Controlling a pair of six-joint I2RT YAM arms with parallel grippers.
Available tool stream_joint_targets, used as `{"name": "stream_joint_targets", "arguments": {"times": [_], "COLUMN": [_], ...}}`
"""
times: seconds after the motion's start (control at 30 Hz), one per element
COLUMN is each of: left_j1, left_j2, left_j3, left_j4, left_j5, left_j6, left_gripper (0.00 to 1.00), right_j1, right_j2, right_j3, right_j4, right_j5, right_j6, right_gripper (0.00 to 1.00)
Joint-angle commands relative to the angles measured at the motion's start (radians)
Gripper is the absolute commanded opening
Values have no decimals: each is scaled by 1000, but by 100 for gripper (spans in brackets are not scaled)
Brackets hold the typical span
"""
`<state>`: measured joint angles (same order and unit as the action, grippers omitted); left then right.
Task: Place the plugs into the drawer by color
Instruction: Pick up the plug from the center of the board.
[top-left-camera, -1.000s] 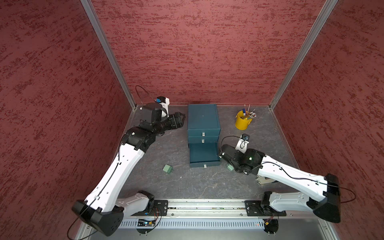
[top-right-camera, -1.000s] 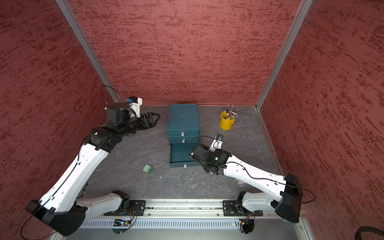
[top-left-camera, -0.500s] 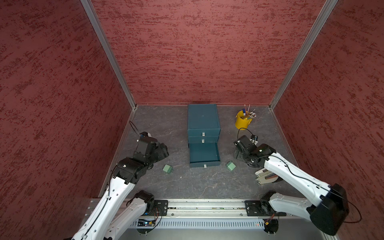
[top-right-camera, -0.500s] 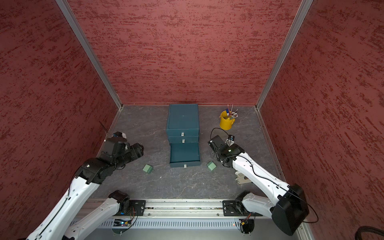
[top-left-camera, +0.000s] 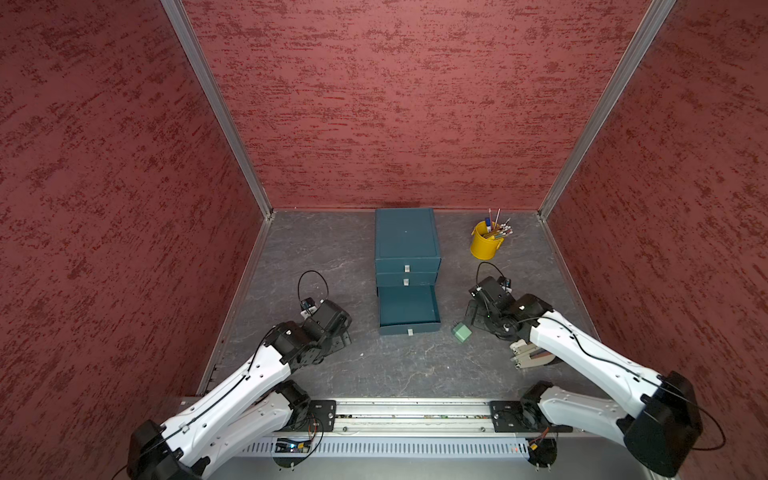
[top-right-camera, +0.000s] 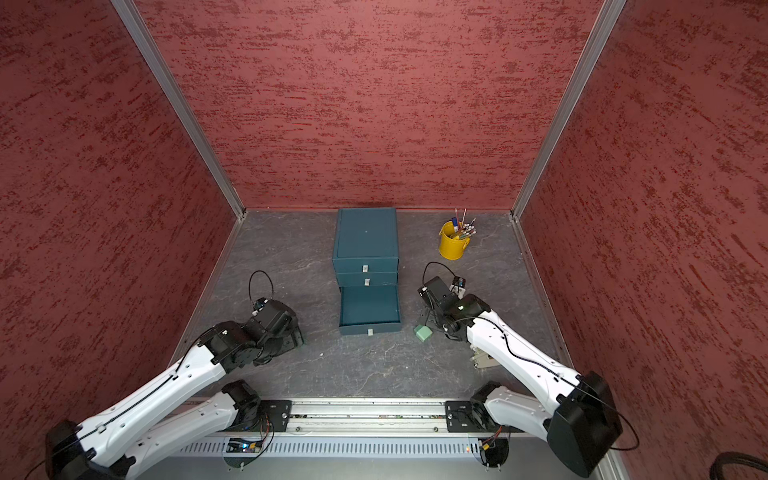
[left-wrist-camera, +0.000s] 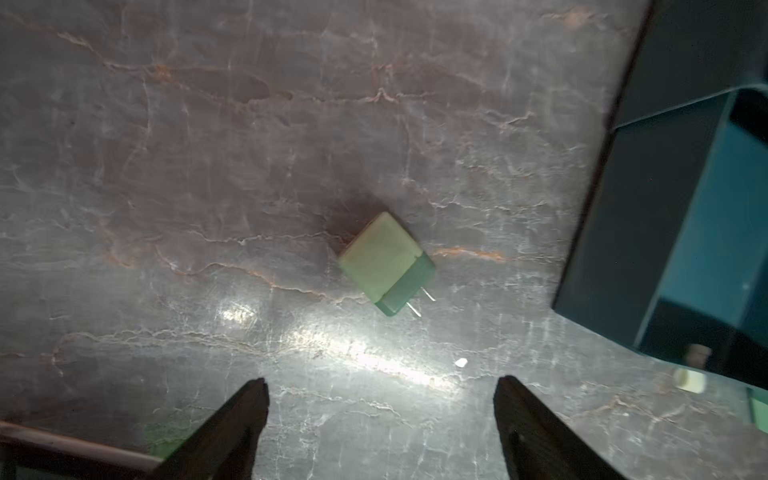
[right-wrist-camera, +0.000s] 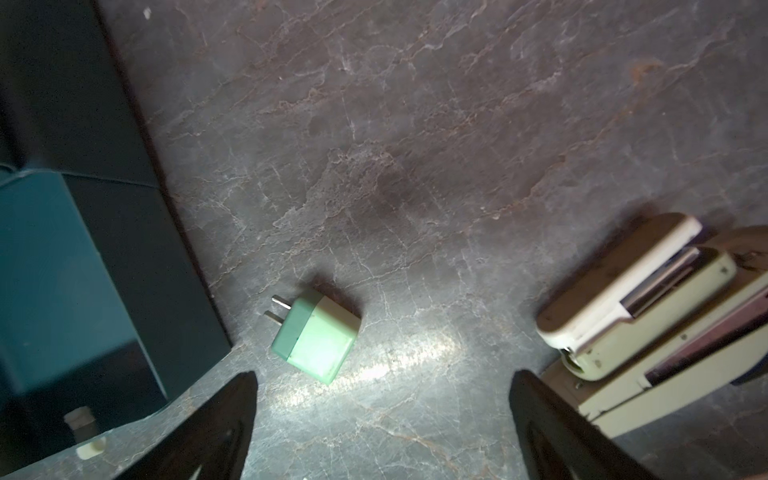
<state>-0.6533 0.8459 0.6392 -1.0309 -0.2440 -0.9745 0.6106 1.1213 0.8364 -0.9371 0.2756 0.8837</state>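
Left gripper (left-wrist-camera: 380, 386): jaws wide apart, empty, swung in over mint plug (left-wrist-camera: 384, 262) left of the drawer (top-left-camera: 407, 245).
Right gripper (right-wrist-camera: 382, 382): wide open, closer now, above 2nd mint plug (right-wrist-camera: 318, 338).
Drawer: bottom tray still out.

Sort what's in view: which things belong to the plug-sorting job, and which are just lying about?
Job: teal chest of drawers, bottom drawer open; mint plug beside it; second mint plug, seen by the left wrist camera.
Lying about: yellow pen bucket; pale staplers.
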Motion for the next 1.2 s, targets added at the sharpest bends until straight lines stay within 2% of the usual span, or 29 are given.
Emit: {"name": "stream_joint_targets", "arguments": {"times": [0.0, 0.13, 0.3, 0.47, 0.6, 0.73, 1.17], "left_j1": [43, 169, 238, 247, 248, 249, 240], "left_j2": [53, 129, 218, 296, 277, 254, 339], "left_j3": [-25, -51, -36, -25, -33, -42, -61], "left_j4": [109, 246, 354, 375, 322, 288, 354], "left_j5": [11, 113, 176, 216, 180, 148, 165], "left_j6": [-29, -18, -34, -92, -145, -154, -151], "left_gripper": [91, 89, 88, 84, 83, 83, 81], "right_j1": [-3, -3, -3, -3, -3, -3, -3], "right_j2": [-40, -92, -123, -136, -166, -176, -187], "right_j3": [-9, -34, -57, -73, -86, -88, -106], "right_j4": [12, 58, 85, 75, 67, 63, 83], "right_j5": [0, -50, -83, -87, -85, -86, -105], "right_j6": [-11, -32, -33, -36, -31, -37, -31], "right_gripper": [98, 90, 84, 77, 73, 63, 54]}}
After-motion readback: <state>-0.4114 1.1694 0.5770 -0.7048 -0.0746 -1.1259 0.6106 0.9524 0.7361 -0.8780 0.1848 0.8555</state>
